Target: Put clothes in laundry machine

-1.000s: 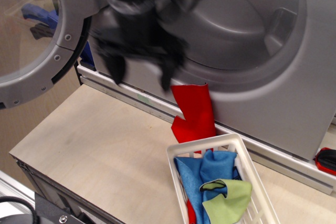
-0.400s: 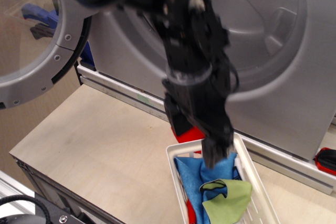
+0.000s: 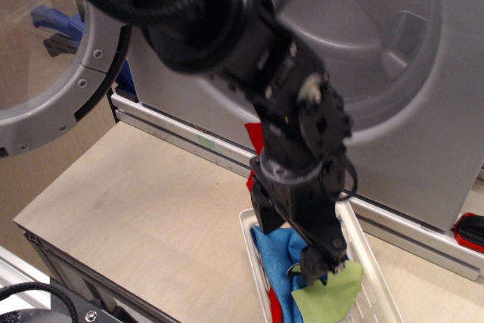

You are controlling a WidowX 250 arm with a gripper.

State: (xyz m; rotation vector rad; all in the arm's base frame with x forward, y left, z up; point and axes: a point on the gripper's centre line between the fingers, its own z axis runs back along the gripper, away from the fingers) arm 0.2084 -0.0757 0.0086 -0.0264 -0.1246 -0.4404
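Observation:
My black gripper point(image 3: 299, 251) reaches down into the white slatted basket point(image 3: 370, 262) and looks open, its fingers over the pile of clothes. One fingertip point(image 3: 324, 262) rests at the black-edged lime green cloth point(image 3: 336, 296). A blue cloth point(image 3: 274, 256) lies under the gripper. A red cloth point(image 3: 254, 138) hangs over the lower lip of the silver-grey laundry machine point(image 3: 408, 111), mostly hidden behind my arm. A sliver of red shows at the basket's bottom left point(image 3: 277, 312). The machine's round door point(image 3: 72, 88) stands open at the left.
The basket stands on a light wooden board point(image 3: 144, 209) in front of the machine. A small red and black object point(image 3: 470, 231) lies at the far right. Blue items point(image 3: 57, 20) show through the door's glass.
My arm has swung from the drum mouth down and right into the basket. The red cloth stays hanging at the machine's lip, now mostly covered by the arm.

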